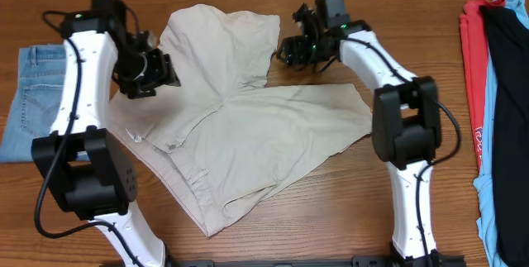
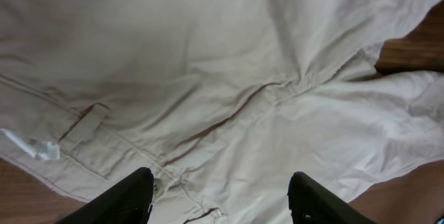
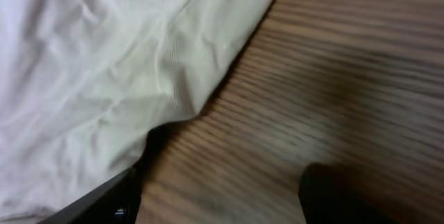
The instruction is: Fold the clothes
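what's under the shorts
Wooden table shows all around the shorts, which lie spread on it. Whatever is directly beneath the cloth is covered and cannot be seen.

- The shorts [image 1: 240, 126] lay spread on the table [image 1: 331, 217], in the middle between the two arms, with one leg reaching toward the far edge and the other toward the right.
- Their waistband [image 1: 169, 172] ran along the near-left side (a belt loop [image 2: 87, 127] sat on it in the left wrist view).
- The left gripper [image 1: 165, 75] hung over the shorts' left part, above the cloth.
- The right gripper [image 1: 285, 52] stood just right of the far leg, over bare wood beside the hem.
- Denim jeans [image 1: 29, 93] lay at the table's left edge, beyond the left arm.
- A stack of garments [image 1: 496, 93] lay at the right edge, well apart from the shorts.
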